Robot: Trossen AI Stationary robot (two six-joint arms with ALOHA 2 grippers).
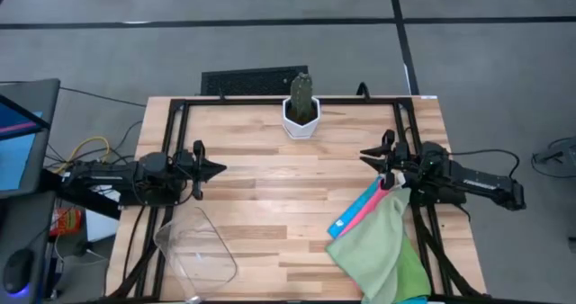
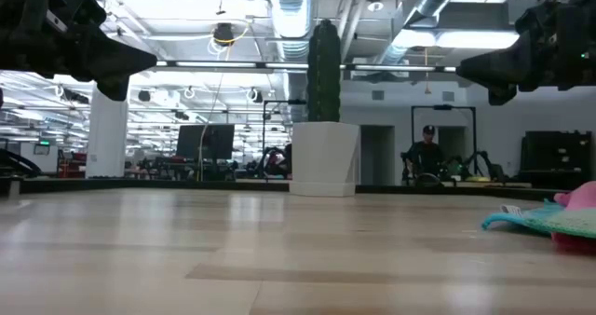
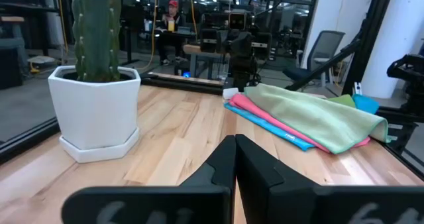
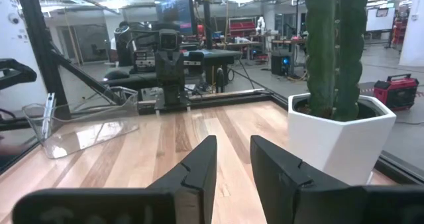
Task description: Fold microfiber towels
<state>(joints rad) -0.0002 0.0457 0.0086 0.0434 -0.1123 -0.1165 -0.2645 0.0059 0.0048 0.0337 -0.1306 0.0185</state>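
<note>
Clear plastic bin [image 1: 196, 247] tipped over, cactus [image 1: 301, 92] in white pot [image 1: 300, 120]

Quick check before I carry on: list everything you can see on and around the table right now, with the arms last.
microfiber towels: a pile in light green, hot pink and sky blue, green on top; exact count cannot be told; on the table's right front part.
clear plastic bin: one, transparent, lying tilted at the table's left front edge.
cactus: one, green, upright in a white pot at the table's back middle.
table: one, light wood with a black frame.
people: two, one wearing a dark cap, far back in the room, one in a red cap, seated beyond the table's right side.
left gripper: dark, shut, empty, above the table's left side.
right gripper: dark, fingers apart, empty, above the table's right side by the towels.
</note>
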